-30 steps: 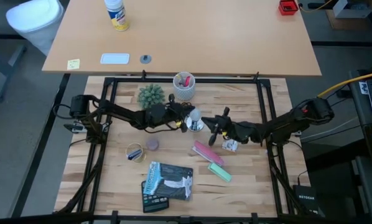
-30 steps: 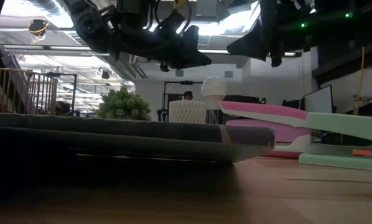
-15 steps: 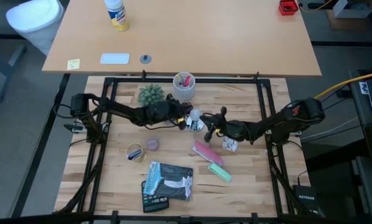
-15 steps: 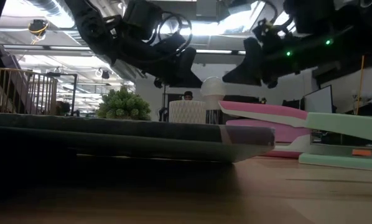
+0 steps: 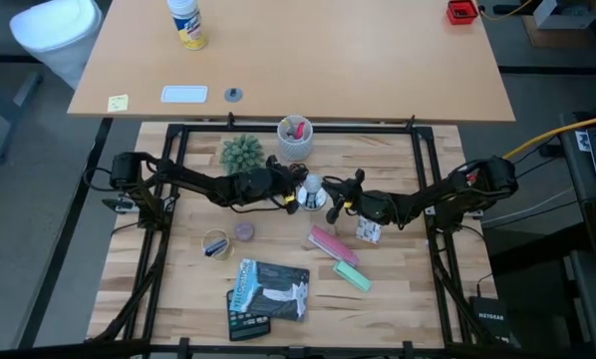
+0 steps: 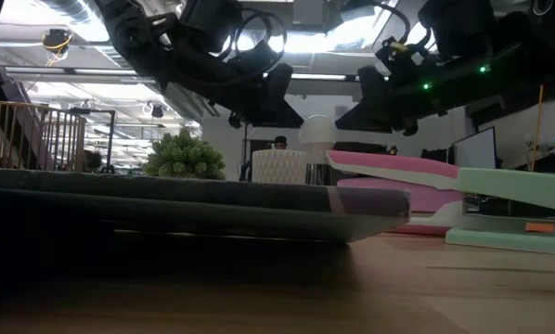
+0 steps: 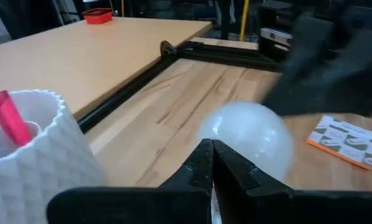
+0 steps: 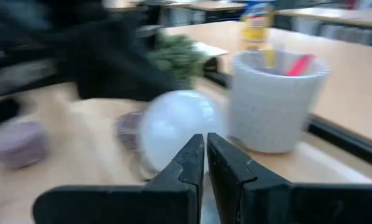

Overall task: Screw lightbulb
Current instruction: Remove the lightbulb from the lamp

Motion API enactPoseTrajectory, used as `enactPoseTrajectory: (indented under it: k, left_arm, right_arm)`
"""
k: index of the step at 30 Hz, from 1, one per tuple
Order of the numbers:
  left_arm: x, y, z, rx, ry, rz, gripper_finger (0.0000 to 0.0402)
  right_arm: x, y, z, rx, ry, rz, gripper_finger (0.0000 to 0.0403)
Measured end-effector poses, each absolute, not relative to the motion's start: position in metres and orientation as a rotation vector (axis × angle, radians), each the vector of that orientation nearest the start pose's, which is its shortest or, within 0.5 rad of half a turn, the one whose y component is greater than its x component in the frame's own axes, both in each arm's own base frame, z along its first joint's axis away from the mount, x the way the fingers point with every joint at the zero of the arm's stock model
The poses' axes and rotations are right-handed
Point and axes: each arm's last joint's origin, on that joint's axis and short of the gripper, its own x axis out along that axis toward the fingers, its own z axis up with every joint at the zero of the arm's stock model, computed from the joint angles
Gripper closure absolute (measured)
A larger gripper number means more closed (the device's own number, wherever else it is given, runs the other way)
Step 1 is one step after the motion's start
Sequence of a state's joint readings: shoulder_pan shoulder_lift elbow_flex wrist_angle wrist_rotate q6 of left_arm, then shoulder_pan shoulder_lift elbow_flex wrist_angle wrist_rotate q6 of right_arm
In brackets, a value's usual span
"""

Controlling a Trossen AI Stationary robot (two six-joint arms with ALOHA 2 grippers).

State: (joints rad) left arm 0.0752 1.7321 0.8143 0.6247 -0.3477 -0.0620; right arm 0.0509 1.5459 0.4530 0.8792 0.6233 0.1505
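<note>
Flanking the lightbulb (image 5: 313,184), both arms' jaws are pressed together, empty.

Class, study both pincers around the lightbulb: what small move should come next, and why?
Probably open the right pincer to take the lightbulb: both pincers look shut, the left pincer close on its other side, neither gripping it.

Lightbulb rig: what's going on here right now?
Both arms meet at the lightbulb, which stands upright mid-table near the white pen cup. The left tool is on one side of it and the right tool on the other. Each wrist view shows its own fingers shut, tips just short of the bulb; neither holds it.
</note>
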Motion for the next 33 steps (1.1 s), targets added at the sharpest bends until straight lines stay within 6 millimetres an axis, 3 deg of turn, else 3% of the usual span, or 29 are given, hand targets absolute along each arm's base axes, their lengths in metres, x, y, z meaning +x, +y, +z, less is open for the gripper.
enactPoseTrajectory:
  k: [7, 17, 25, 33]
  left_arm:
    - [0.349, 0.016, 0.172, -0.016, 0.325, 0.322, 0.0401]
    - [0.352, 0.002, 0.181, 0.010, 0.239, 0.300, 0.0401]
    - [0.353, 0.007, 0.195, 0.065, 0.107, 0.406, 0.0401]
    - [0.351, 0.037, 0.194, 0.054, 0.127, 0.532, 0.0401]
  right_arm:
    - [0.269, -0.007, 0.158, 0.070, 0.162, -0.620, 0.0375]
    - [0.269, -0.012, 0.158, 0.067, 0.163, -0.633, 0.0375]
    - [0.268, -0.003, 0.171, 0.074, 0.111, -0.520, 0.0375]
    - [0.265, 0.027, 0.177, 0.056, 0.094, -0.403, 0.0375]
